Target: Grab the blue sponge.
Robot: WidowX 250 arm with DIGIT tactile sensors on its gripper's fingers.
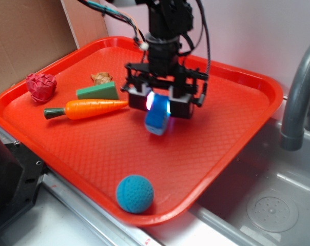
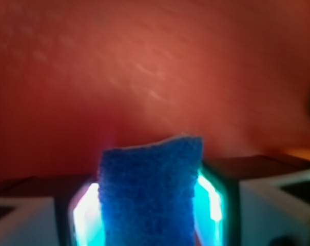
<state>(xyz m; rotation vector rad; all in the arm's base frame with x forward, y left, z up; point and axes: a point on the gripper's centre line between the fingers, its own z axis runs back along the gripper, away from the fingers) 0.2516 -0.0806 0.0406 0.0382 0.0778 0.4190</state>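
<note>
The blue sponge (image 1: 157,119) hangs on end between the fingers of my gripper (image 1: 159,102), over the middle of the red tray (image 1: 93,148). Its lower end sits close above the tray floor; I cannot tell if it touches. The gripper is shut on the sponge, with glowing cyan pads on both sides. In the wrist view the sponge (image 2: 151,192) fills the space between the lit pads of the gripper (image 2: 151,210), with the tray floor blurred behind it.
On the tray's left lie a toy carrot (image 1: 91,108), a green wedge (image 1: 97,92), a brown piece (image 1: 101,78) and a red crumpled lump (image 1: 41,86). A teal dimpled ball (image 1: 135,193) sits near the front rim. A grey faucet (image 1: 297,92) and a sink (image 1: 268,205) lie at the right.
</note>
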